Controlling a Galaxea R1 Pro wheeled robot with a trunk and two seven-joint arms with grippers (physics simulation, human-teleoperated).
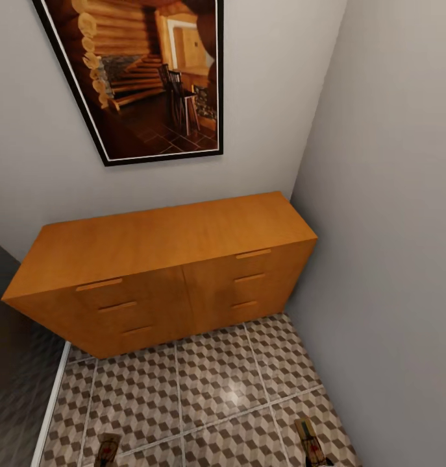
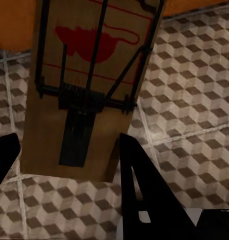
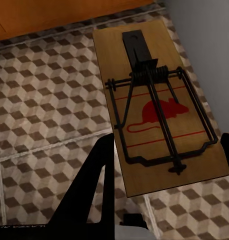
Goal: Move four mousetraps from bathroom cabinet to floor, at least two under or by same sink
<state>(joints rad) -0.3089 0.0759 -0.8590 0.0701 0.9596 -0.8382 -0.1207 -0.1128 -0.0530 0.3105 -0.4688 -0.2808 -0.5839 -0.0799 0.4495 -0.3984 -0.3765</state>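
Note:
The orange-brown cabinet (image 1: 164,259) stands against the back wall with all six drawers closed; its wood also shows in the wrist views (image 2: 14,25) (image 3: 54,15). In front of it lies the cube-patterned bathroom floor (image 1: 216,389). Two mousetraps show at the head view's lower edge, one left (image 1: 108,449) and one right (image 1: 311,442). My left gripper (image 2: 67,145) is shut on a mousetrap (image 2: 89,75), a tan board with a red mouse mark, held above the tiles. In the same way my right gripper (image 3: 167,145) is shut on another mousetrap (image 3: 154,105).
A grey wall (image 1: 391,259) runs close along the right, meeting the cabinet's right end. A dark surface (image 1: 8,363) with a white edge strip (image 1: 50,402) borders the tiles on the left. A framed picture (image 1: 145,71) hangs above the cabinet.

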